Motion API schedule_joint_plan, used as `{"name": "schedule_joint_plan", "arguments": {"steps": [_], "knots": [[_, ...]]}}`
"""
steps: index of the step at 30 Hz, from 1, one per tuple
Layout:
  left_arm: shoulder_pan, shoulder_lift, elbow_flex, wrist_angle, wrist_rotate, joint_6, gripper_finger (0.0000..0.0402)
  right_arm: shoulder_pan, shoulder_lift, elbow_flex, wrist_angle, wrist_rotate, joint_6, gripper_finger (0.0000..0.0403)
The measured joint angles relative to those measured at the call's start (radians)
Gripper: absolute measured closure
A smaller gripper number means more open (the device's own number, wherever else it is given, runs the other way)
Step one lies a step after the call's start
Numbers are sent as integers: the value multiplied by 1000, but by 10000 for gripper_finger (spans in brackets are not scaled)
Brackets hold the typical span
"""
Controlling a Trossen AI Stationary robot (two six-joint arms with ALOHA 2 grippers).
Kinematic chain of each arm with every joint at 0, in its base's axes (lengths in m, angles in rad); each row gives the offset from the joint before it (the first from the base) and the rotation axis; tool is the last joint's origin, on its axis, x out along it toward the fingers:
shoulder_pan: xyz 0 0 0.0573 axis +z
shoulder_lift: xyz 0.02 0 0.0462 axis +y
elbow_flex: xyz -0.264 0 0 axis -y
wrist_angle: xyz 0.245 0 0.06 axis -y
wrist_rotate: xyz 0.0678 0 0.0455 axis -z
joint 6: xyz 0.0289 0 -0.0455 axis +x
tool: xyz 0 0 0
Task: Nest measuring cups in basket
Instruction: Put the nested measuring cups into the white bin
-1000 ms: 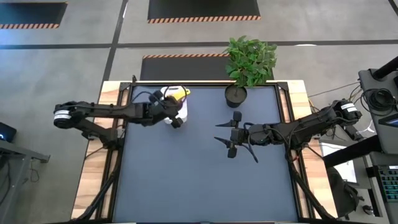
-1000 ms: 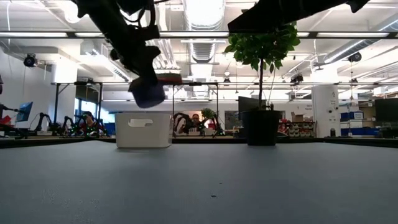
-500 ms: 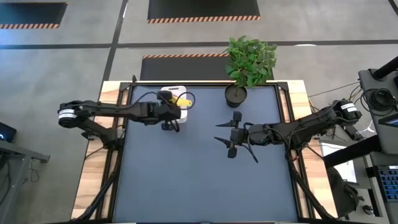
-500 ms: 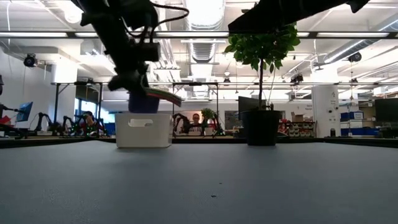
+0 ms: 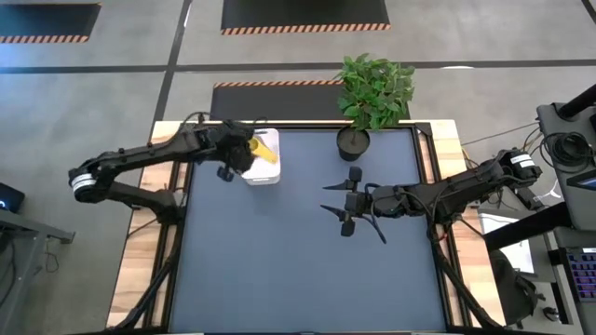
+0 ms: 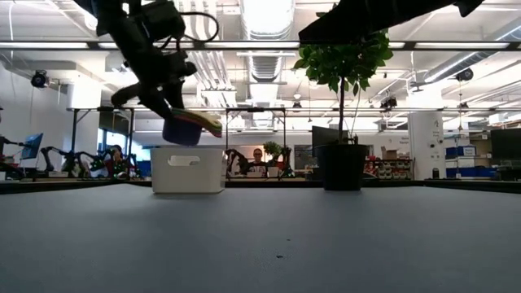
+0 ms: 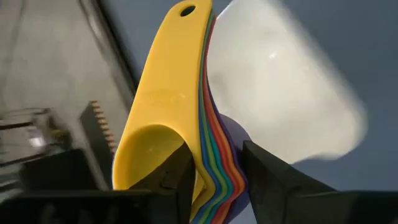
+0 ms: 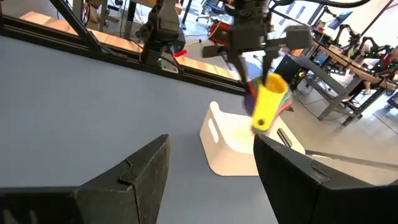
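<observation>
Left tool point(image 7: 214, 171) of ours clenches the nested measuring cups point(image 7: 180, 118), yellow outermost, held just above the white basket point(image 5: 262, 167) beneath it. Our right tool point(image 5: 346, 207) hangs spread open, well apart over the surface point(image 5: 298, 270).

A nested stack of small plastic measuring cups point(image 7: 186, 124) shows a bright yellow cup on top, with thin edges of green, blue, red, orange and purple beneath. The rectangular plastic basket point(image 5: 264, 170) is plain white. The table point(image 5: 298, 270) is a flat dark blue-grey.
</observation>
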Motion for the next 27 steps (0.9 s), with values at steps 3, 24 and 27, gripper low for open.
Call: {"name": "schedule_joint_plan", "arguments": {"steps": [3,24,27], "knots": [[55,-1,0,18,39,131,307,0,0,0,-1,0,0,182],[228,107,0,32,285,259,307,0,0,0,-8,0,0,182],[228,138,0,37,287,270,307,0,0,0,-13,0,0,182]]}}
